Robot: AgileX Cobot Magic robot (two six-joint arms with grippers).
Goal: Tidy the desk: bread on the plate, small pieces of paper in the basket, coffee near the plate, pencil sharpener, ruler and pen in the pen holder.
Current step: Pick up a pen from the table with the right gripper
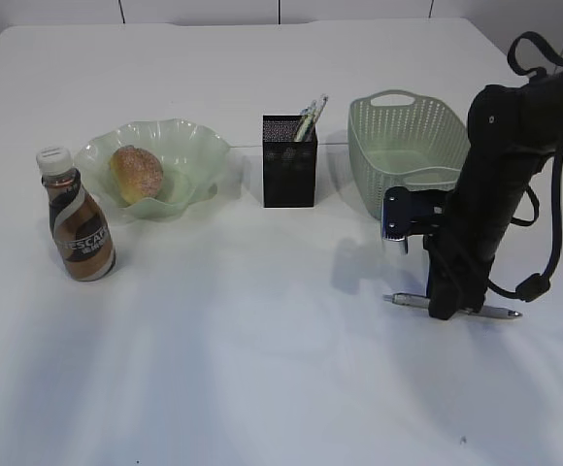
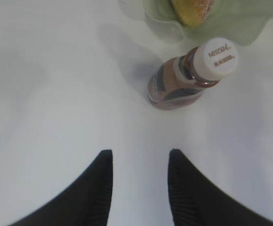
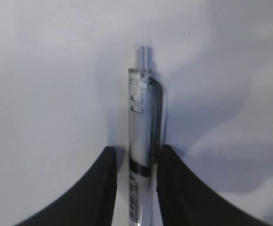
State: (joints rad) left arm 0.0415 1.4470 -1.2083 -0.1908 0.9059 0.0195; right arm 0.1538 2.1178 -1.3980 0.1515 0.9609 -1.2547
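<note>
Along the top of my exterior feed I saw a pale wall (image 1: 204, 10), split by three thin dark vertical seams. Low on the right of that view sat a tiny dark speck (image 1: 461, 439); I couldn't tell what it was.

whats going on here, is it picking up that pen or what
The robot is tidying a white desk. Its right gripper is down at the desk with its fingers on either side of the pen, which lies flat; a firm grip cannot be confirmed. The left gripper hangs open and empty off to the side of the coffee bottle. The bread sits on the plate, the coffee stands beside it, and the pen holder already holds a few items next to the basket.
</note>
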